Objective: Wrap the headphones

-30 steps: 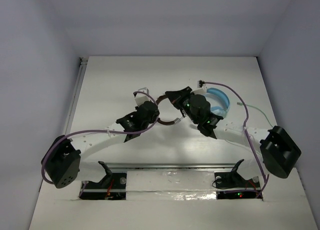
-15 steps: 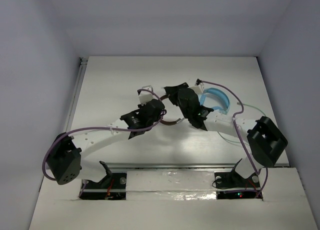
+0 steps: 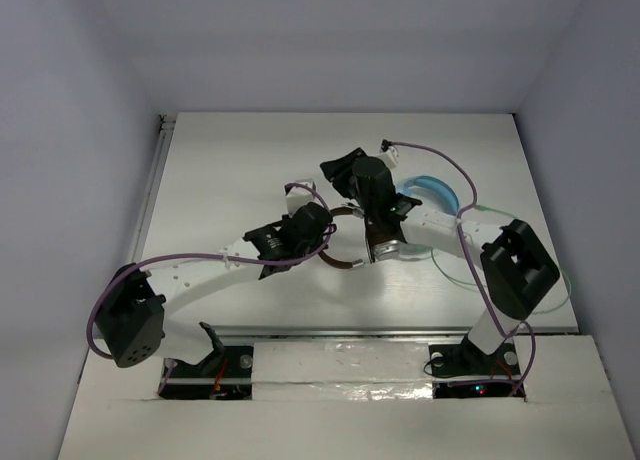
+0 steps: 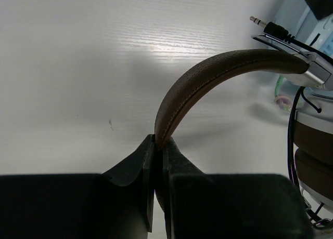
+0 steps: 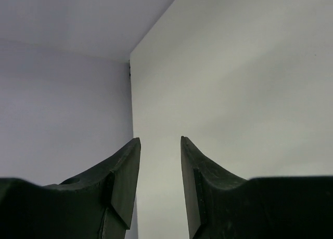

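The headphones are held up above mid-table, their brown headband arching up from my left gripper, which is shut on the band's edge. A silver yoke, brown ear pads and the thin black cable with its jack plug show at the right of the left wrist view. From above, the left gripper sits across from the silver ear cup. My right gripper hovers just beyond the headphones, open. Between its fingers only bare table and wall show.
Light blue headphones lie right of the right wrist, their green cable looping toward the near right. A purple wall corner stands ahead of the right gripper. The white table is walled on three sides.
The right gripper has opened and swung left and away from the headphones. The left gripper has shifted slightly, still clamped on the headband.
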You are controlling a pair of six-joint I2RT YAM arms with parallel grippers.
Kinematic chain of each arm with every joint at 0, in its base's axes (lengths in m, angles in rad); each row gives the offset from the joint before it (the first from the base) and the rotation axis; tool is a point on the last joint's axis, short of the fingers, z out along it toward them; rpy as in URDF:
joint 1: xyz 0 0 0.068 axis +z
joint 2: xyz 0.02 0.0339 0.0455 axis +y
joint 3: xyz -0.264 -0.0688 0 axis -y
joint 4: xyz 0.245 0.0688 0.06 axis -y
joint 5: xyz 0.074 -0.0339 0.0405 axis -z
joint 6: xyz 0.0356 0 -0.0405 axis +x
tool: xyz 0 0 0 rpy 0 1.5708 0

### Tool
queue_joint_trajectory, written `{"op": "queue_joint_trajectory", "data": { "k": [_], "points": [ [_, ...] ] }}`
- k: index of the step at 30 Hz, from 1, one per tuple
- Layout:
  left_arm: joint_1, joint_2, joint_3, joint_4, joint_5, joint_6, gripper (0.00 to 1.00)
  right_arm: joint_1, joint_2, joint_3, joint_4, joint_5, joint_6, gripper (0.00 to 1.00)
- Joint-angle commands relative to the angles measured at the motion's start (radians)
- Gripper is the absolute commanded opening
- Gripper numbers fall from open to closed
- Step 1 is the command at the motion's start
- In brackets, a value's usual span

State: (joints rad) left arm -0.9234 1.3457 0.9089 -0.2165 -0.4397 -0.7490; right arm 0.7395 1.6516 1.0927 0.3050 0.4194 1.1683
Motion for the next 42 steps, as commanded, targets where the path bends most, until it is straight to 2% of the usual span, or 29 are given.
{"op": "queue_joint_trajectory", "data": {
  "k": [1,6,11,12,15,19,22,26,29,35,39,40,41,42],
  "points": [
    [-0.002,-0.02,0.035,0.034,0.039,0.011,0.0,-0.041,0.043,0.085,-0.02,-0.143,-0.093,0.43],
    [-0.002,-0.051,0.028,0.011,-0.007,0.037,0.0,-0.109,0.053,0.164,-0.018,-0.3,-0.218,0.46],
    [0.055,-0.088,0.002,0.026,-0.06,0.089,0.0,-0.118,-0.015,0.202,-0.041,-0.271,-0.381,0.51],
    [0.095,-0.088,-0.002,0.032,-0.068,0.111,0.0,-0.118,-0.024,0.206,-0.059,-0.263,-0.424,0.54],
    [0.161,-0.095,-0.036,0.086,-0.041,0.135,0.0,-0.13,-0.065,0.219,-0.114,-0.24,-0.493,0.55],
    [0.326,-0.056,-0.038,0.209,0.013,0.164,0.0,-0.13,-0.183,0.152,-0.142,-0.197,-0.552,0.61],
    [0.388,0.076,0.071,0.256,0.027,0.212,0.0,-0.13,-0.306,0.064,-0.158,-0.16,-0.561,0.67],
    [0.477,0.287,0.266,0.315,0.032,0.301,0.0,-0.13,-0.453,-0.049,-0.181,-0.166,-0.561,0.7],
    [0.502,0.399,0.349,0.405,0.122,0.377,0.0,-0.13,-0.55,-0.137,-0.191,-0.183,-0.55,0.72],
    [0.552,0.639,0.588,0.309,0.176,0.441,0.0,-0.13,-0.644,-0.237,-0.208,-0.243,-0.538,0.73],
    [0.561,0.699,0.642,0.325,0.229,0.448,0.0,-0.13,-0.665,-0.26,-0.228,-0.243,-0.547,0.75],
    [0.561,0.716,0.659,0.327,0.242,0.444,0.07,-0.13,-0.671,-0.263,-0.234,-0.24,-0.549,0.75],
    [0.561,0.724,0.668,0.325,0.242,0.442,0.07,-0.13,-0.673,-0.263,-0.234,-0.237,-0.549,0.75],
    [0.561,0.73,0.674,0.321,0.245,0.442,0.15,-0.13,-0.674,-0.263,-0.241,-0.237,-0.553,0.75]
  ]
}}
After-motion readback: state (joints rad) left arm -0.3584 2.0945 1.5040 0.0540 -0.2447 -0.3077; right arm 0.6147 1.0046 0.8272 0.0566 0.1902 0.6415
